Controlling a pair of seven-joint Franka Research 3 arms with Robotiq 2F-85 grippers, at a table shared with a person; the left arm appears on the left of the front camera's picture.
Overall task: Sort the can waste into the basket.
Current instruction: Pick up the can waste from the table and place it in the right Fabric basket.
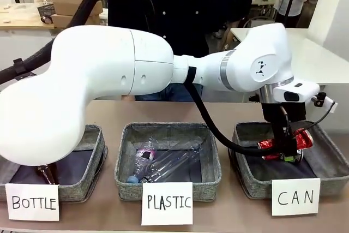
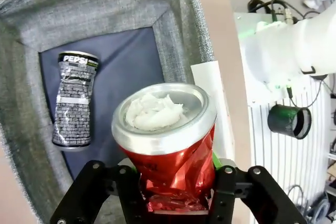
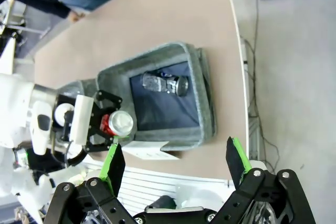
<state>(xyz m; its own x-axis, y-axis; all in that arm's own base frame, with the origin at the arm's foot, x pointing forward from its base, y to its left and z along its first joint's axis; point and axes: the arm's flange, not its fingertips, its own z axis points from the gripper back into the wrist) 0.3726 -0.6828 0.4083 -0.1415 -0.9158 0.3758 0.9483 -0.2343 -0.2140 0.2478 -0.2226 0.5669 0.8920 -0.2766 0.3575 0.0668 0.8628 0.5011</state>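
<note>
The left end effector (image 2: 176, 182) is clamped on the dented red can (image 2: 168, 145), which looks light, thin-walled and slippery, best gripped mid-body, above the basket (image 2: 31, 35).

In the front view the left hand (image 1: 284, 148) hides much of the red can (image 1: 288, 142) (its pads unseen).

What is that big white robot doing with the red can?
The robot's left arm reaches across to the grey fabric basket labelled CAN. Its left gripper is shut on a dented shiny red metal can, holding it over that basket. A dark black-and-silver printed can already lies inside. The right gripper hangs above with its jaws open.
</note>
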